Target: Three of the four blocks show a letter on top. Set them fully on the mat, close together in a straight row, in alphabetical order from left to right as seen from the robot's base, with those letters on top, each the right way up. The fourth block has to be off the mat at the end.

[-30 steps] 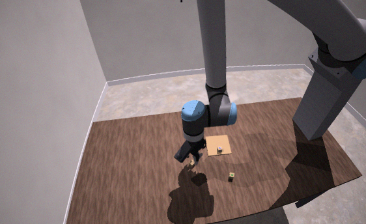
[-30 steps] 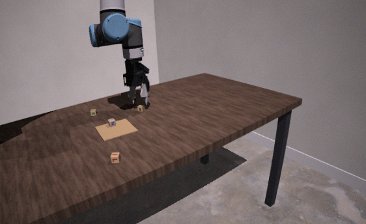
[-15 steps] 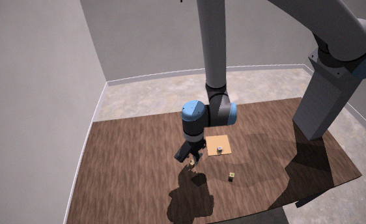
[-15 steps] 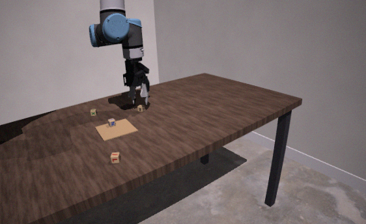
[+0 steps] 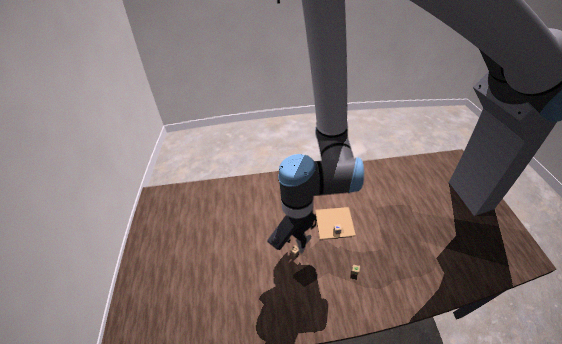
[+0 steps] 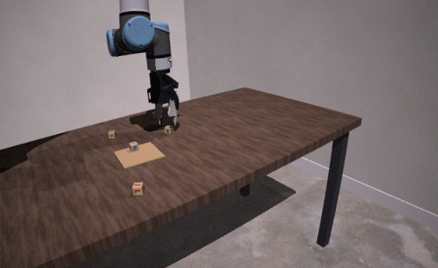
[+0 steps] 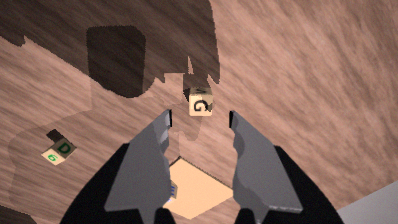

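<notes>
A: Claw?
B: My gripper [image 7: 201,110] hangs part-open, gripping nothing, above the G block [image 7: 200,105] on the table [image 6: 254,128], off the mat.
A: Mat?
B: The tan mat [image 6: 145,156] holds one blue-marked block [image 6: 133,146]; the D block [image 7: 59,150] lies further off.

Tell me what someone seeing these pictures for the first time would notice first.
The big grey robot arm with blue joint caps dominates, reaching down over the dark wooden table. Its dark two-jaw end effector hangs open just above a small tan block marked with a black G, gripping nothing. Beside it lies a square tan mat carrying one block with blue markings, while a green-lettered D block and a red-marked block sit off the mat.
</notes>
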Controlling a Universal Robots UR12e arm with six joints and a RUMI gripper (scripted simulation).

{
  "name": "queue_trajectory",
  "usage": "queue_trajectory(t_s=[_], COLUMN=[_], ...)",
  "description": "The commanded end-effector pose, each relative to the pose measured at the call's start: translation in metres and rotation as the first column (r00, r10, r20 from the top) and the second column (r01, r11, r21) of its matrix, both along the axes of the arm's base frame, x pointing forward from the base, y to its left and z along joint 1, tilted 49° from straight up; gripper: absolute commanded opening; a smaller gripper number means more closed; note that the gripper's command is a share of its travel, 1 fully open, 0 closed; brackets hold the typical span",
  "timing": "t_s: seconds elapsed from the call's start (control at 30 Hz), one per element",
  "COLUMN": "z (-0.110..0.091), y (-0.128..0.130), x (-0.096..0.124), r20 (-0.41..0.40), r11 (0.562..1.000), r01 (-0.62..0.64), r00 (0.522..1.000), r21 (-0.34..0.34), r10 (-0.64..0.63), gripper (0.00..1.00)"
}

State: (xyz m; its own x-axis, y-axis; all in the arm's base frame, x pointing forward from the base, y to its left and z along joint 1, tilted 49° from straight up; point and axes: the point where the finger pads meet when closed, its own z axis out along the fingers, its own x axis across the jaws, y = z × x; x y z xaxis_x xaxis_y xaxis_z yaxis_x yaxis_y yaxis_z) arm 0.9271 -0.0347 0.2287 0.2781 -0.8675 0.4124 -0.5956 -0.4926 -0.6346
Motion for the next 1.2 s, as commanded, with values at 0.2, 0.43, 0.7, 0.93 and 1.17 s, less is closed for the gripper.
queue_trajectory(t_s=[0.2,0.43,0.7,0.93,1.17], z=[-0.009,-0.015,-0.019,-0.018,-0.018], y=[0.000,0.000,-0.001,-0.001,-0.001], x=[0.014,0.021,0.026,0.025,0.025], r20=[0.003,0.003,0.003,0.004,0.004], r11=[1.000,1.000,1.000,1.000,1.000], r01=[-0.002,-0.002,-0.001,-0.001,-0.001], r00=[1.000,1.000,1.000,1.000,1.000], r21=[0.000,0.000,0.000,-0.001,0.000], r10=[0.002,0.002,0.001,0.001,0.001], gripper=[0.37,0.37,0.37,0.37,0.37])
